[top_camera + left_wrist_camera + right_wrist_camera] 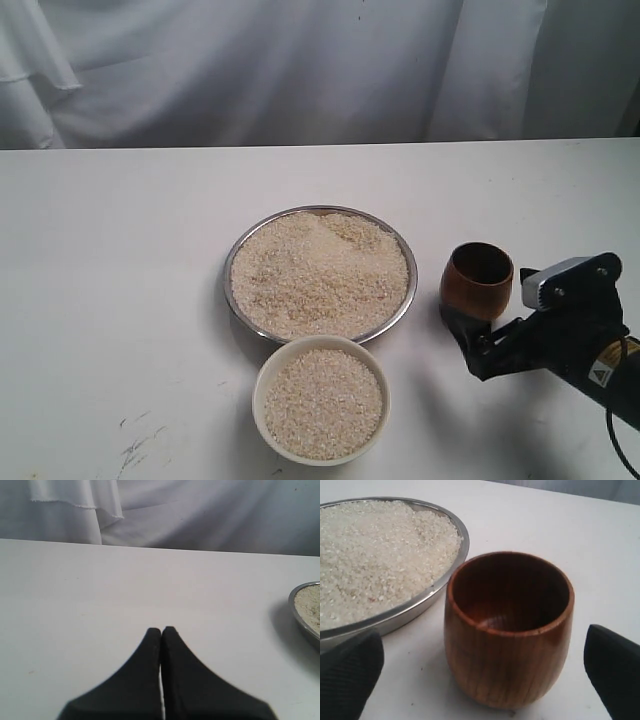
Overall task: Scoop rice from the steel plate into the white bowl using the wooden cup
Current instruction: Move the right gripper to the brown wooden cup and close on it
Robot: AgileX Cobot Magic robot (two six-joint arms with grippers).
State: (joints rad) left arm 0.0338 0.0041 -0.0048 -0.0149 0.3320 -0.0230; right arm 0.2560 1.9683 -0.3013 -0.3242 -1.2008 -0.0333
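The steel plate (237,256) sits mid-table, heaped with rice (320,275). In front of it stands the white bowl (262,382), filled with more rice (322,404). The wooden cup (477,281) stands upright and empty on the table right of the plate. My right gripper (463,335) is open just in front of the cup; in the right wrist view the cup (508,630) stands between the spread fingertips (350,670) without touching them, next to the plate's rim (415,607). My left gripper (161,632) is shut on nothing over bare table, out of the exterior view.
A white cloth backdrop (300,70) hangs behind the table's far edge. Faint dark scuff marks (140,440) lie on the table at the front left. The plate's edge (300,612) shows in the left wrist view.
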